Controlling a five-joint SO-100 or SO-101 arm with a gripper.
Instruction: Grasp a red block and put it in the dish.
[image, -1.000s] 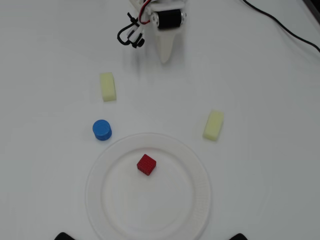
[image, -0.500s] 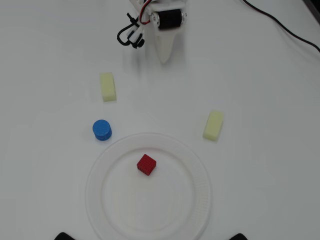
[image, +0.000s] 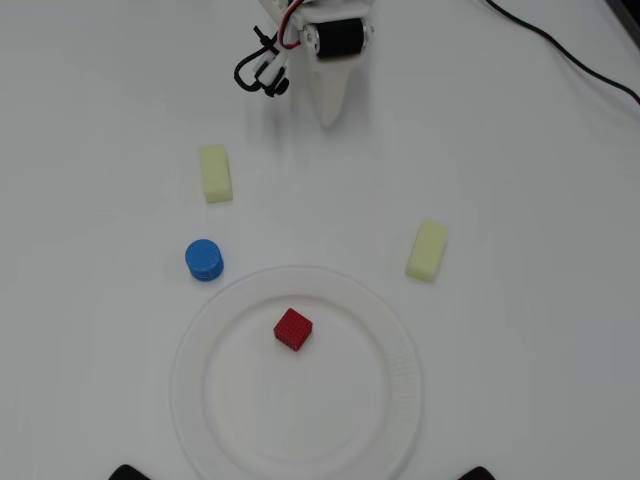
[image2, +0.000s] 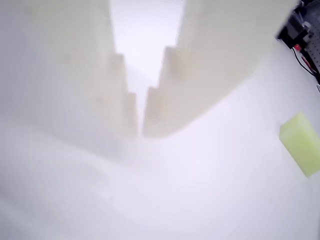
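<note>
Dish (image: 400, 400) is the landmark here: a wide white paper plate with a ribbed rim, lying low in the overhead view on the white counter (image: 100, 100). Inside it, on the flat floor a little above its middle and slightly to the left, sits the red block (image: 293, 330), turned at an angle and touching nothing else. Just beyond the dish's upper left rim stands a blue cylinder (image: 204, 259), close to the rim but apart from it. Farther up from that rim lies a pale yellow block (image: 215, 172); another yellow block (image: 427, 250) lies off the upper right rim. Well above the dish, at the top edge of the overhead view, the pincer (image: 330, 120) points its white tip down toward the dish and holds nothing. In the wrist view the pincer (image2: 140, 131) shows its two stepped fingers (image2: 160, 112) drawn nearly together, only a thin slit between the tips, with one yellow block (image2: 302, 142) at the right edge.
</note>
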